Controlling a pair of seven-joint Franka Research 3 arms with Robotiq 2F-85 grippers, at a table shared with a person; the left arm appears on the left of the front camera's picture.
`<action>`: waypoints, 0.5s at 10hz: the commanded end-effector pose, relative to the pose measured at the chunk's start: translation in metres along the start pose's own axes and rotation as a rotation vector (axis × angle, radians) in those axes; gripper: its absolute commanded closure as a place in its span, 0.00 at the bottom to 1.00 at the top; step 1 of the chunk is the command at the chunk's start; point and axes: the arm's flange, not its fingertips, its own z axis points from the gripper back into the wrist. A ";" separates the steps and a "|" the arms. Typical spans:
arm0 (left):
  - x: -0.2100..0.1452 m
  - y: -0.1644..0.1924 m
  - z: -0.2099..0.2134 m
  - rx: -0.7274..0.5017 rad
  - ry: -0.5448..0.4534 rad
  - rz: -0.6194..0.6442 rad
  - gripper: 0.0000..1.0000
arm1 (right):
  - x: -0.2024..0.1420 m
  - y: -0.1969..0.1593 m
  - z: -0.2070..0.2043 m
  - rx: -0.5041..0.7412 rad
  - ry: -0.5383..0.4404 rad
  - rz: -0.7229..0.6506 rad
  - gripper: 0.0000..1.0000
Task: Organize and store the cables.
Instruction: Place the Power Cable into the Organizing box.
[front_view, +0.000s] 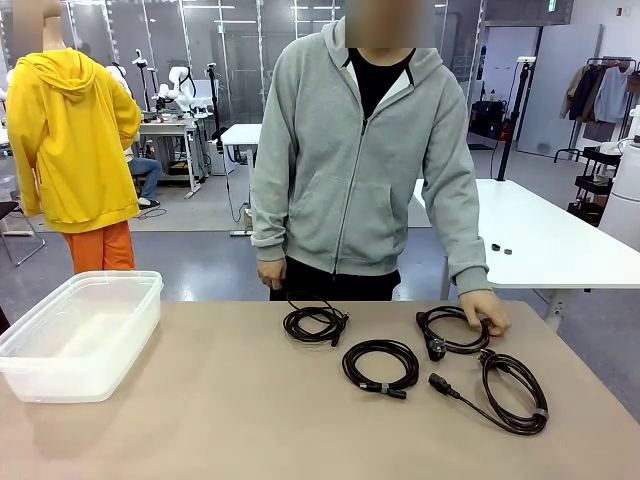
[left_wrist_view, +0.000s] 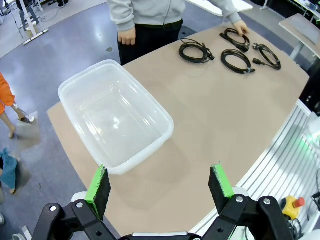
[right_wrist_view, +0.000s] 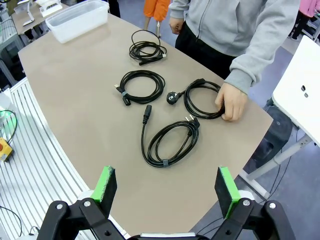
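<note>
Cables (right_wrist_view: 162, 163) ahead of right hand (right_wrist_view: 165, 176), apart

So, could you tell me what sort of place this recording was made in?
Probably a lab or workshop hall: a tan worktable with coiled cables, a white desk behind, and a red stop button beside the metal rails.

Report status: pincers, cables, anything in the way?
Both open, empty: left pincer, right pincer. Four coiled cables on table, none in clear bin. Person's hand rests on one far coil.
</note>
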 end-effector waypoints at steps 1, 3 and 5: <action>0.002 0.000 0.000 -0.005 0.003 -0.006 0.00 | -0.001 0.000 0.000 0.007 -0.005 0.012 0.00; 0.002 0.000 0.000 -0.005 0.003 -0.006 0.00 | -0.001 0.000 0.000 0.007 -0.005 0.012 0.00; 0.002 0.000 0.000 -0.005 0.003 -0.006 0.00 | -0.001 0.000 0.000 0.007 -0.005 0.012 0.00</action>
